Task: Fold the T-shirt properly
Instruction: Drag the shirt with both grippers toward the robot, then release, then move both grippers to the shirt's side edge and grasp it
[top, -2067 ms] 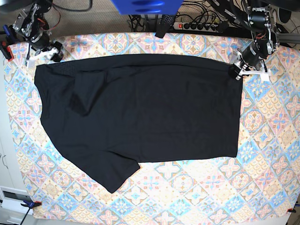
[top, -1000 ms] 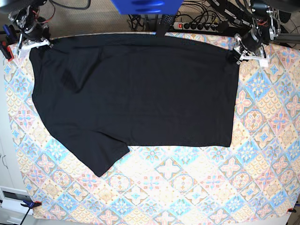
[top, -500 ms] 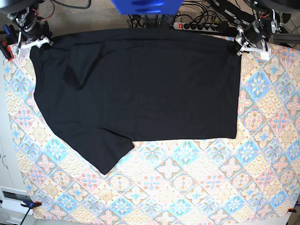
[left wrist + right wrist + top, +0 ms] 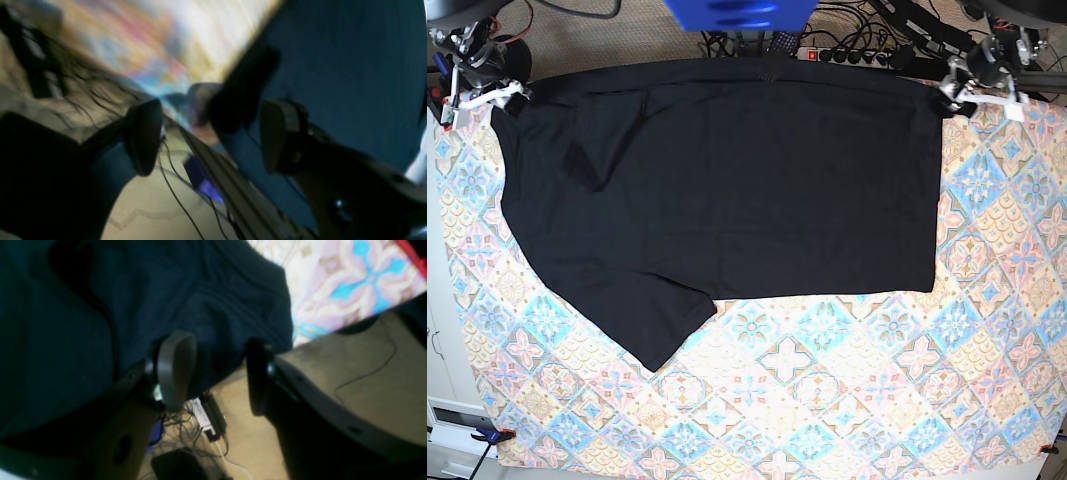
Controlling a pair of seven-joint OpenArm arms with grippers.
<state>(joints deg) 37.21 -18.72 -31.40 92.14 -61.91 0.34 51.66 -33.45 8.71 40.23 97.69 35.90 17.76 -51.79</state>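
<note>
The left wrist view was badly smeared, so the patterned tablecloth (image 4: 160, 50) showed only as streaks of colour and the dark shape between the fingers (image 4: 143, 136) could not be identified. In the right wrist view, the T-shirt (image 4: 100, 323) ran off the top and left edges. From the base view, both arms were cut off by the top edge.

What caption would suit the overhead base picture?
A black T-shirt lies spread on a patterned tablecloth, with the left gripper and right gripper at its far corners.
</note>
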